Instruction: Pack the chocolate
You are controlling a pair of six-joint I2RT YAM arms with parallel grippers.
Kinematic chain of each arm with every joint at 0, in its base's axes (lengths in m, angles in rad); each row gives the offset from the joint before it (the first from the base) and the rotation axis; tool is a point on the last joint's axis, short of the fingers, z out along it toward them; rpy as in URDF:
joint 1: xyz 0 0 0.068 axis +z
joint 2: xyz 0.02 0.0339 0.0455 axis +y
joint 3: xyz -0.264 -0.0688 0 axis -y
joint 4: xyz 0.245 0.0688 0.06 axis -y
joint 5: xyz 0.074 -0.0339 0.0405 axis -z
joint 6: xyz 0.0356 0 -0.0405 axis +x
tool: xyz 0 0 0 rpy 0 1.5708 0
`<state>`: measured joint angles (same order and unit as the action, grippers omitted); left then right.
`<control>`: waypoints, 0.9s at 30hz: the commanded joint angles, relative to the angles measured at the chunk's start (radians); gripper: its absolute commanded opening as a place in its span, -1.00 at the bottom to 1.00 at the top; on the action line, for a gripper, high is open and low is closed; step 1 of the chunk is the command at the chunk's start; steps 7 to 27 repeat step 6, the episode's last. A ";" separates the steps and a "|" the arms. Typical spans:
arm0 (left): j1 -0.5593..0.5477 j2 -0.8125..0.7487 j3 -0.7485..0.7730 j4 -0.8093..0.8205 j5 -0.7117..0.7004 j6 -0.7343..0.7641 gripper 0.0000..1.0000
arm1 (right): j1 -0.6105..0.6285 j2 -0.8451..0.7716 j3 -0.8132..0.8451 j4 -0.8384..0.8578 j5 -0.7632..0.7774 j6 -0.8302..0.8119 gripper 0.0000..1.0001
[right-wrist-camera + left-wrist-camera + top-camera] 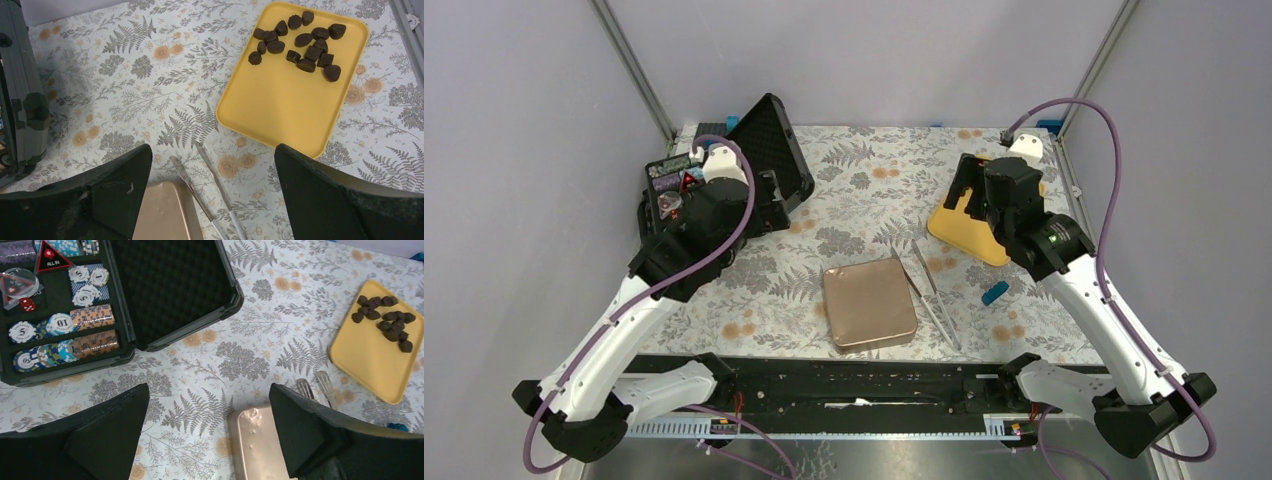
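Beyond the right gripper (212, 155), whose two jaws stand wide apart with nothing between them, one yellow tray (285, 110) carries the chocolate (313, 52) (about sixteen pieces, clustered at its far end). Nearer, between those jaws, lie one pair of metal tongs (212, 175) and one gold tin (165, 210). The left gripper (210, 395) gapes empty too; one open chip case (170, 290) lies beyond its left jaw.

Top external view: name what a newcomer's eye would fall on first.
The bright yellow tray at far right, with dark chocolate clustered at its far end. Next, the open black case of poker chips at far left, and the golden tin in the middle, metal tongs just to its right.
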<state>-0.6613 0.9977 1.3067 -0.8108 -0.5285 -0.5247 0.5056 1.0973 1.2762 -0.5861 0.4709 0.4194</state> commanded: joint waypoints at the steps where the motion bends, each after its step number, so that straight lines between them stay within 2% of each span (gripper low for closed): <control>1: 0.004 -0.009 -0.011 0.010 -0.064 -0.010 0.97 | -0.003 -0.019 -0.032 0.012 0.020 0.025 0.99; 27: 0.004 -0.005 -0.021 0.027 -0.079 -0.011 0.97 | -0.003 0.019 -0.027 -0.020 0.003 0.020 0.99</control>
